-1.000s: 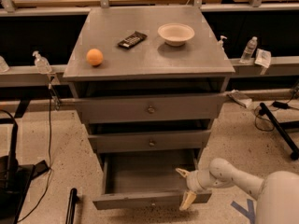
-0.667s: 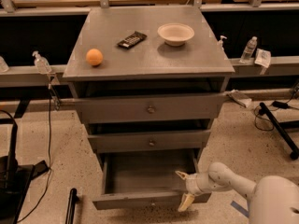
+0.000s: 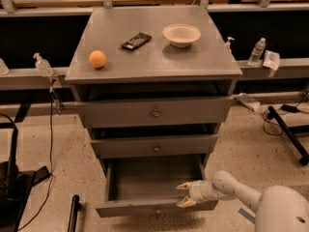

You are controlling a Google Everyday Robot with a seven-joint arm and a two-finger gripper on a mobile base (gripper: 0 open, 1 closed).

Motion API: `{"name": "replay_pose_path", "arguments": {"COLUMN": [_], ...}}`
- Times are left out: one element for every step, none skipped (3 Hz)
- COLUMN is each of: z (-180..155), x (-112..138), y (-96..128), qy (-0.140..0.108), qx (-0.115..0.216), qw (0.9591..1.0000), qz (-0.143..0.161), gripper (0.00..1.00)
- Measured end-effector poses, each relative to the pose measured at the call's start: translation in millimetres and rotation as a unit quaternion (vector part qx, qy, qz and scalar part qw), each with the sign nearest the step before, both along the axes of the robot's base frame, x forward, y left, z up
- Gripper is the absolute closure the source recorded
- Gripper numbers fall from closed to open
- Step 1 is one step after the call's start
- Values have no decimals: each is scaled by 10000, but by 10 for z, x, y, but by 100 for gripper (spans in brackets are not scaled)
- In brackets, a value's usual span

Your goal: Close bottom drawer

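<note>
The bottom drawer point(image 3: 145, 208) is pulled far out from the cabinet, and you can see its bare inside. The front and its little round knob point(image 3: 157, 210) sit low, near the floor. The drawer looks to be in the same place as a second ago. It has not gone in at all.

The hand point(image 3: 179, 195) is at the right end of the drawer front, just at its top edge. Its two fingers are spread apart and pinch nothing. One finger pokes over the inside of the drawer and the other is down by the front. Since a second ago the hand has slid a little to the left, closer in on the drawer. I think it is getting ready to push, so the job has hardly begun. The push has to go on the front, straight toward the cabinet.

Above are the middle drawer point(image 3: 125, 148) and the top drawer point(image 3: 120, 114). On the grey worktop point(image 3: 159, 62) sit an orange point(image 3: 97, 59), a dark bar point(image 3: 136, 41) and a pale bowl point(image 3: 181, 35), all apart from each other.

The floor point(image 3: 251, 149) is speckled. A clear bottle point(image 3: 256, 51) stands on a ledge to the right, and a pump bottle point(image 3: 42, 64) stands to the left. Black cables and stands lie at both sides.
</note>
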State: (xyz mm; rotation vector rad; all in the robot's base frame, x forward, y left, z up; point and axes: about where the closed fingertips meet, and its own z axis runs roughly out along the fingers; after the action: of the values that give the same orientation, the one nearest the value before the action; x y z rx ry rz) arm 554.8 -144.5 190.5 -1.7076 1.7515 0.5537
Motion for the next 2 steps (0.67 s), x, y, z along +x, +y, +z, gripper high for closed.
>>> {"name": "replay_pose_path", "arguments": {"z": [55,89], "x": [165,242], "y": [2,11], "qy": [-173,-226], "qx": [-57,-59], "qw": [9998,9997], "qz": [-61,-77], "gripper": [80,99]}}
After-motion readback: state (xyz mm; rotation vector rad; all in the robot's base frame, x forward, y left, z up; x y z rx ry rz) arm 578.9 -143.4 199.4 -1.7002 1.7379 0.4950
